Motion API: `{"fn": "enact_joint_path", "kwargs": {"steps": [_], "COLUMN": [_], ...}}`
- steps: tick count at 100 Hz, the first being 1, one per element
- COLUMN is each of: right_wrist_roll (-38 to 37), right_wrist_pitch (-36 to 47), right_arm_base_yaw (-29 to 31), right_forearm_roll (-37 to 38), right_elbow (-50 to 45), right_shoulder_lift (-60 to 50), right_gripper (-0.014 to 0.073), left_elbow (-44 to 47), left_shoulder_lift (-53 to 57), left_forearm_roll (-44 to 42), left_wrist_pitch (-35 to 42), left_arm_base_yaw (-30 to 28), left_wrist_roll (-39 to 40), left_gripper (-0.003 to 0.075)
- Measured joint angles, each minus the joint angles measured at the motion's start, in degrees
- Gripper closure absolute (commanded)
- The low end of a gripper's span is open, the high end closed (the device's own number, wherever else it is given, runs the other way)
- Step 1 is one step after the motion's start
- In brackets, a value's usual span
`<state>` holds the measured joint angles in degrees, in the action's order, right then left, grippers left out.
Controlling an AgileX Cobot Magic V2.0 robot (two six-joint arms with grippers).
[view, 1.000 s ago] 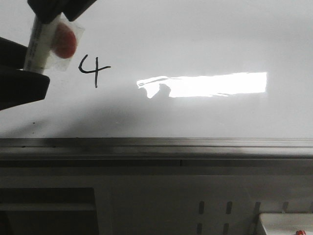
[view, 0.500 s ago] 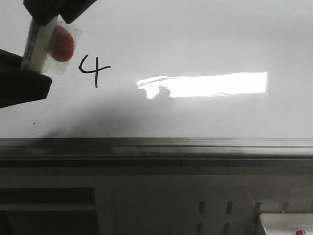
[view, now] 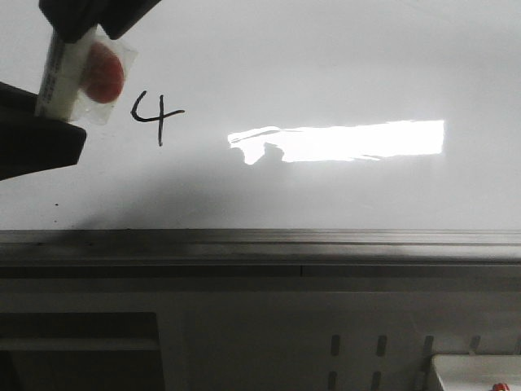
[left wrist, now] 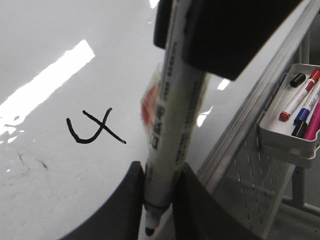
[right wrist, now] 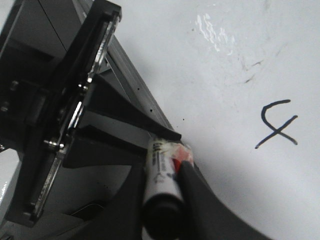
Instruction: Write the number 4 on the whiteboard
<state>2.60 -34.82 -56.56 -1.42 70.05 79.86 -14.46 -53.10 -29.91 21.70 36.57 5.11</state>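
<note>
We see the number 4 (view: 157, 114) drawn in black on the whiteboard (view: 326, 65), in the upper left part of the front view, left of the bright rectangular light reflection (view: 350, 140) that lies across the middle of the frame. The digit has an open top, a curved left stroke and a straight vertical one. Below it the grey edge rail (view: 260, 240) runs across the whole width of the frame.

In the upper left corner of the front view, just left of the digit and apart from it, we find a white marker (view: 69, 77) with a red patch on its label, tilted a little, with dark gripper parts above it and beside it at the left edge.

From the left wrist camera we see the left gripper (left wrist: 161, 180) clenched on this marker (left wrist: 172, 115): its two dark fingers press the barrel from both sides near the black tip. A second dark clamp holds the same barrel farther up. We cannot tell whether the tip touches the board. The digit (left wrist: 95, 129) lies beside the barrel, near a few faint grey smudges (left wrist: 30, 162), and a white tray (left wrist: 280, 142) hung on the frame carries spare markers.

From the right wrist camera we see the right gripper (right wrist: 162, 175) likewise closed around the marker's (right wrist: 162, 165) other end, with the digit (right wrist: 277, 125) well apart from it on the board
</note>
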Motion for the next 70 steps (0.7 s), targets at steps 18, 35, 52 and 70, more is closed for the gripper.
{"fn": "enact_joint_path", "kwargs": {"steps": [18, 35, 52, 70], "right_wrist_roll": [0.0, 0.0, 0.0, 0.0], "right_wrist_pitch": [1.01, 2.74, 2.74, 2.74], "right_arm_base_yaw": [0.0, 0.93, 3.38, 3.75], "right_forearm_roll": [0.0, 3.49, 5.59, 5.71], "right_elbow": [0.0, 0.0, 0.0, 0.0], "right_shoulder_lift": [0.0, -1.39, -6.5, -10.93], "right_gripper": [0.0275, 0.017, 0.0264, 0.0273], "left_elbow": [0.0, 0.0, -0.6, -5.18], "left_shoulder_lift": [0.0, 0.0, 0.0, -0.85], "left_forearm_roll": [1.17, 13.22, 35.57, 48.67], "left_wrist_pitch": [0.28, -1.2, -6.15, -16.4], "left_arm_base_yaw": [0.1, 0.07, 0.07, 0.07], "left_wrist_roll": [0.0, 0.1, 0.18, 0.18], "left_gripper": [0.0741, 0.0741, 0.0741, 0.0741]}}
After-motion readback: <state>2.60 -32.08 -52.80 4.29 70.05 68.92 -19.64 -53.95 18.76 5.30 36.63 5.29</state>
